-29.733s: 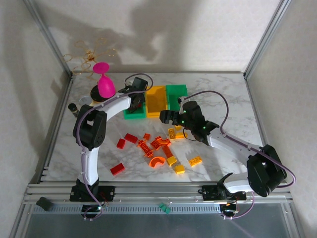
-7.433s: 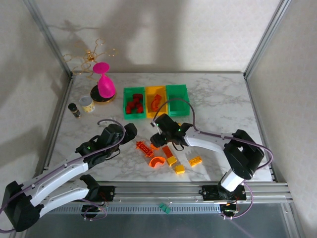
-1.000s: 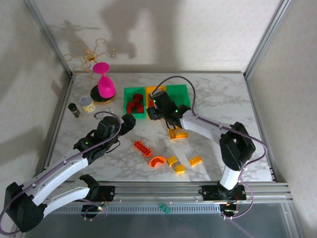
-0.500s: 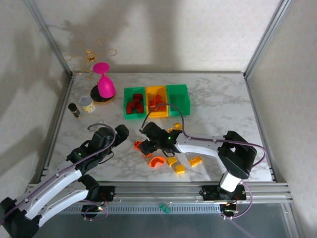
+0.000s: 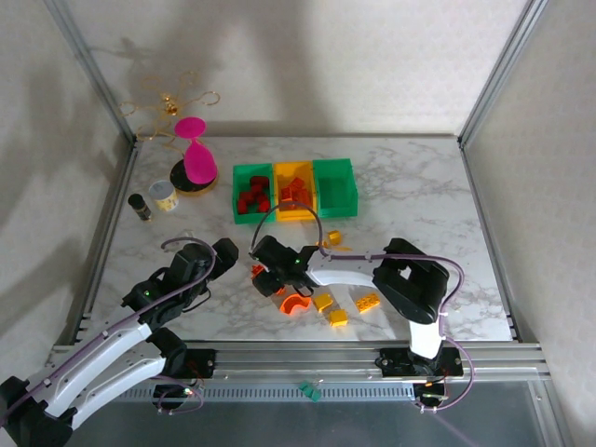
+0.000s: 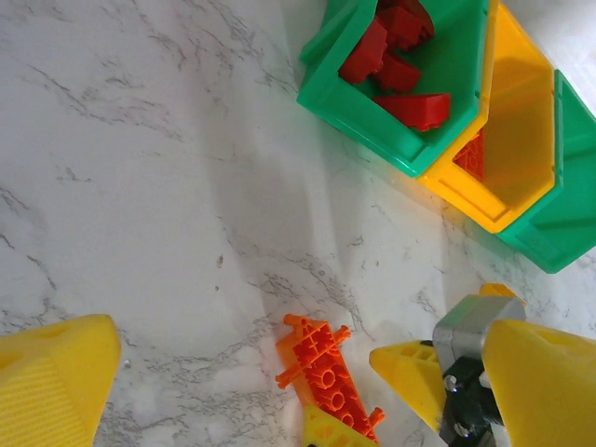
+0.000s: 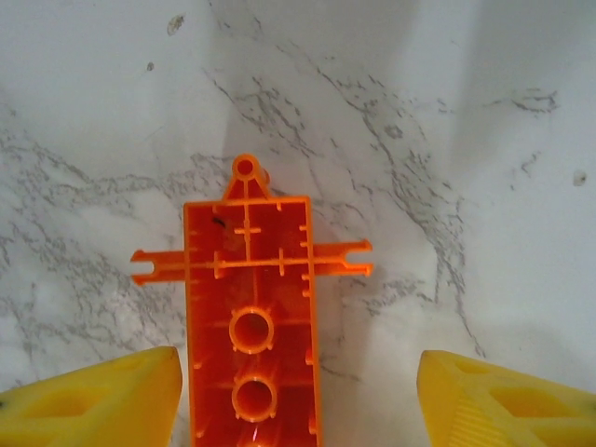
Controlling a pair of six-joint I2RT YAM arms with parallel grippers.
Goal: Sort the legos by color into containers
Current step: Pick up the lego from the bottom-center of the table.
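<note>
Three containers stood in a row toward 12 o'clock on the bench (image 5: pixel 419 200): left green bin (image 5: pixel 251 218) w/ red bricks, yellow-orange bin (image 5: pixel 296 216) w/ red-orange pieces, right green bin (image 5: pixel 337 207).

Left tool (image 5: pixel 222 250) hung released, jaws wide, nothing in them, at 9 o'clock of the right tool (image 5: pixel 268 276). Right tool was spread over an upside-down orange plate (image 7: pixel 250 307), not yet clamped. In the wrist view the plate sat nearly against the 9 o'clock finger, w/ a wide gap at 3 o'clock.

Orange arch (image 5: pixel 296 304) lay just beside at 5 o'clock, and yellow bricks (image 5: pixel 323 301) lay at 3 o'clock of it.

Risks, IMO:
- An off-centre close would let one finger hit first and shove or spin the plate.
- The plate is thin and flat, so the fingers could ride over it.
- The side tabs might snag.
- The arch and the left tool were both near, so a bump was possible.
- Orange vs red is close in hue, which could send it to the wrong bin.
</note>
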